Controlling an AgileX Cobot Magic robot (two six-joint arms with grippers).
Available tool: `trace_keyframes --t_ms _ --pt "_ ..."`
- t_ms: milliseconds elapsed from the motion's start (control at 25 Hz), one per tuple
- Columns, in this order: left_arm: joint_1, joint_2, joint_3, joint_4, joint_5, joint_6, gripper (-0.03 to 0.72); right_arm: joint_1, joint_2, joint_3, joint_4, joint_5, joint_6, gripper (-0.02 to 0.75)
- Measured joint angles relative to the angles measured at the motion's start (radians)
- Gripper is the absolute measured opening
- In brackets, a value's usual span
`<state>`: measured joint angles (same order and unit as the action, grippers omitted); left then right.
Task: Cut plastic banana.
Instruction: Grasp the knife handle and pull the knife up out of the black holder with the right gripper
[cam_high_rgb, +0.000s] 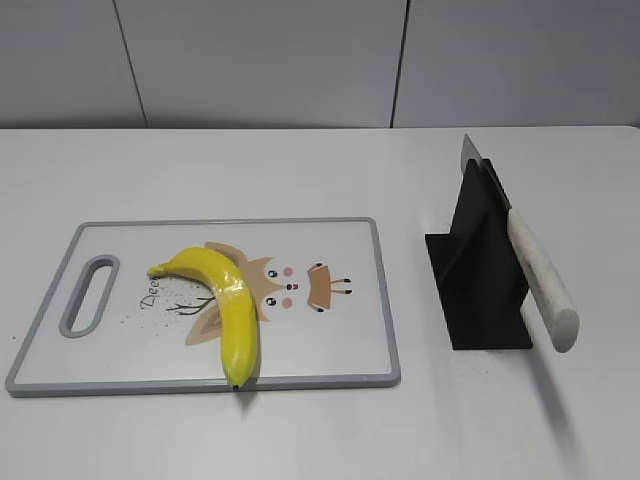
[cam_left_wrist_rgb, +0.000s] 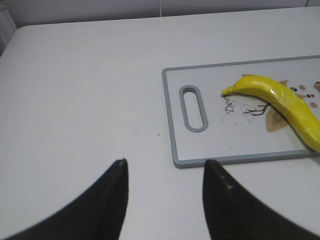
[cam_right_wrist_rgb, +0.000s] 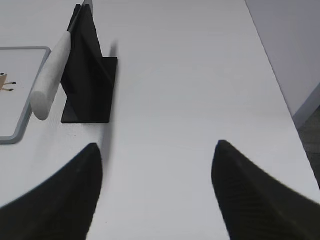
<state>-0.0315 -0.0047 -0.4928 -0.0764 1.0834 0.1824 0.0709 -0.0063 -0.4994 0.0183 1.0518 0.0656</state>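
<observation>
The yellow plastic banana (cam_high_rgb: 225, 300) lies on a white cutting board (cam_high_rgb: 330, 350) with a grey rim and a cartoon print; it also shows in the left wrist view (cam_left_wrist_rgb: 285, 102). A knife with a white handle (cam_high_rgb: 540, 285) rests in a black stand (cam_high_rgb: 478, 270), blade pointing to the back; it also shows in the right wrist view (cam_right_wrist_rgb: 50, 82). My left gripper (cam_left_wrist_rgb: 165, 162) is open and empty above bare table, left of the board's near corner. My right gripper (cam_right_wrist_rgb: 157, 147) is open and empty, to the right of the stand. Neither arm shows in the exterior view.
The board (cam_left_wrist_rgb: 200, 162) has a handle slot (cam_left_wrist_rgb: 193, 108) at its left end. The white table's right edge (cam_right_wrist_rgb: 280, 85) runs close to my right gripper. A grey wall stands behind the table.
</observation>
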Motion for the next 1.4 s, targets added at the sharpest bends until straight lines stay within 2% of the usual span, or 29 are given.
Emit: trace_keyframes --t_ms 360,560,880,1000,1080,1280,1400 --pt "0.000 0.000 0.000 0.000 0.000 0.000 0.473 0.000 0.034 0.001 0.004 0.000 0.000 0.547" --pt "0.000 0.000 0.000 0.000 0.000 0.000 0.473 0.000 0.217 -0.022 0.004 0.001 -0.001 0.547" --pt "0.000 0.000 0.000 0.000 0.000 0.000 0.473 0.017 0.531 -0.151 0.033 0.010 -0.003 0.522" --pt "0.000 0.000 0.000 0.000 0.000 0.000 0.472 0.085 0.615 -0.193 0.057 0.010 0.016 0.515" --pt "0.000 0.000 0.000 0.000 0.000 0.000 0.472 0.159 0.667 -0.226 0.053 0.010 0.064 0.515" --pt "0.000 0.000 0.000 0.000 0.000 0.000 0.472 0.383 0.823 -0.315 -0.068 0.023 0.207 0.515" --pt "0.000 0.000 0.000 0.000 0.000 0.000 0.472 0.497 0.916 -0.371 -0.101 0.027 0.270 0.520"
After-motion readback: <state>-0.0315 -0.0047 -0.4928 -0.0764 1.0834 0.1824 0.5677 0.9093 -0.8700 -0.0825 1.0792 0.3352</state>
